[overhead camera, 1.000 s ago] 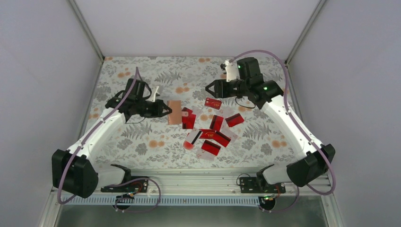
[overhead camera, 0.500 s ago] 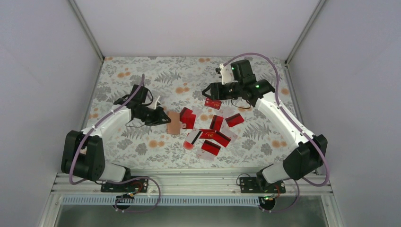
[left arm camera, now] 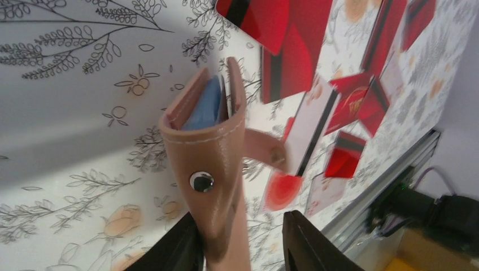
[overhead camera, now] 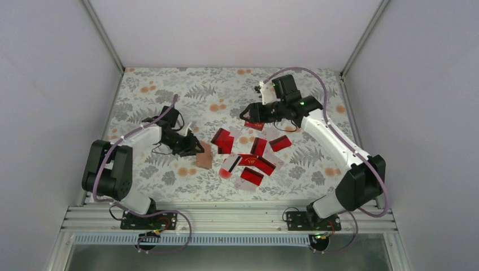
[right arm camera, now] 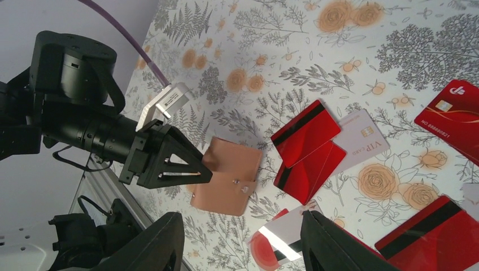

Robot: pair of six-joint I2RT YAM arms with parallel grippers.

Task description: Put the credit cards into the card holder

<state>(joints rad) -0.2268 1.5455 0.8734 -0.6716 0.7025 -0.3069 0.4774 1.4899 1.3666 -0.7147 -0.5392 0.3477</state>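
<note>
Nearest, the two arm bases sit on the metal rail (overhead camera: 237,213) at the table's near edge. Just beyond it, on the floral table cover (overhead camera: 164,90), the credit cards (overhead camera: 251,176) lie scattered right of centre. They are mostly glossy red, some with a black stripe, one with gold lettering, and several overlap. A pale card (overhead camera: 231,164) with a black stripe lies at the near left of the cluster, beside a round red spot (overhead camera: 225,174).

Just left of the cards is the card holder (overhead camera: 204,157) — tan, with a stud on its face. The left gripper (overhead camera: 196,149) reaches in from the left, its fingers opening around one end of it, letting it go. In the left wrist view the card holder (left arm camera: 212,164) stands edge-on between the fingers (left arm camera: 183,248). Its mouth gapes a little, showing light blue inside, and its strap hangs loose toward the cards.

Farther off and to the right, the right gripper (overhead camera: 244,114) hangs over the far edge of the cluster, above a red card (overhead camera: 254,125). Its fingers (right arm camera: 164,243) are partly open — nothing sits between them.
</note>
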